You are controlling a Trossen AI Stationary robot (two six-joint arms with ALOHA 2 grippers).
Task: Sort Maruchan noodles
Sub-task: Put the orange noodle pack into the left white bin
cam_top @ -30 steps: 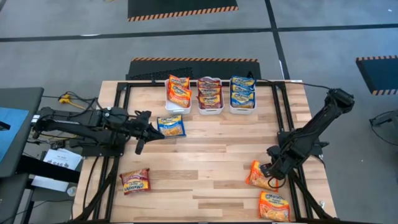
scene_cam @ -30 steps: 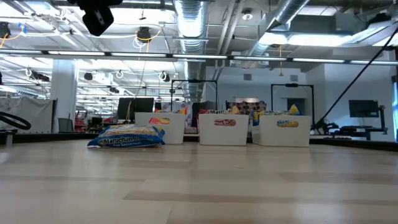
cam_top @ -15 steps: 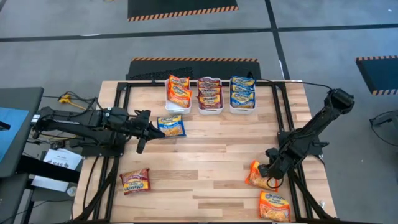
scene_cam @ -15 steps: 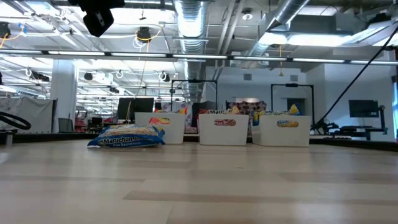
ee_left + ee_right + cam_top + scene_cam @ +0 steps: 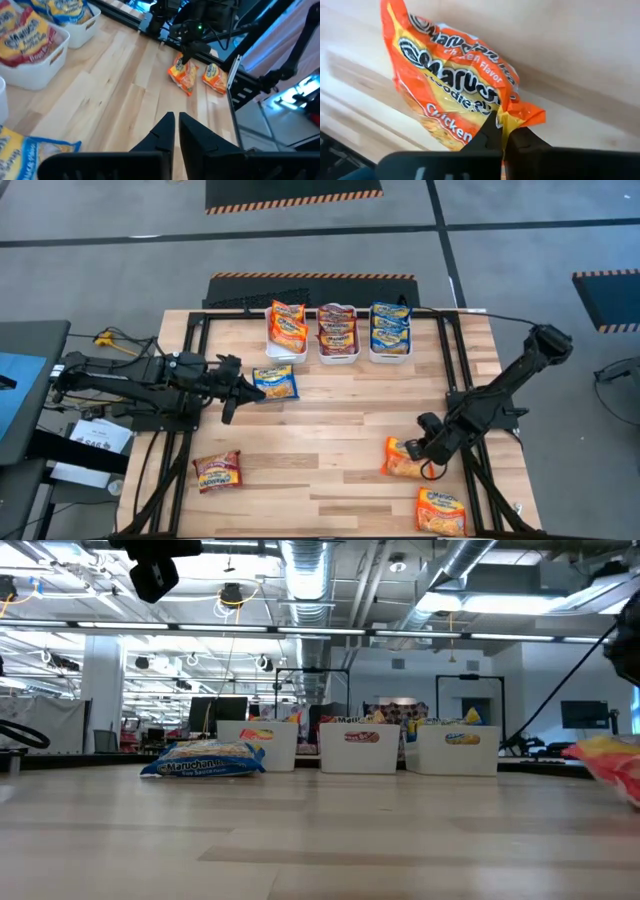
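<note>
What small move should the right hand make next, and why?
Probably lift and carry toward the bin with orange packets: the right hand is shut on the edge of an orange packet, far from the bins. The left hand is shut beside the blue packet.

Left arm lies extended from 9 o'clock toward table centre, its dark two-finger left gripper (image 5: 243,392) closed and empty. Right arm reaches diagonally from 3 o'clock toward 5 o'clock, its dark right gripper (image 5: 419,456) pinched on an orange crinkly plastic packet (image 5: 403,461).
</note>
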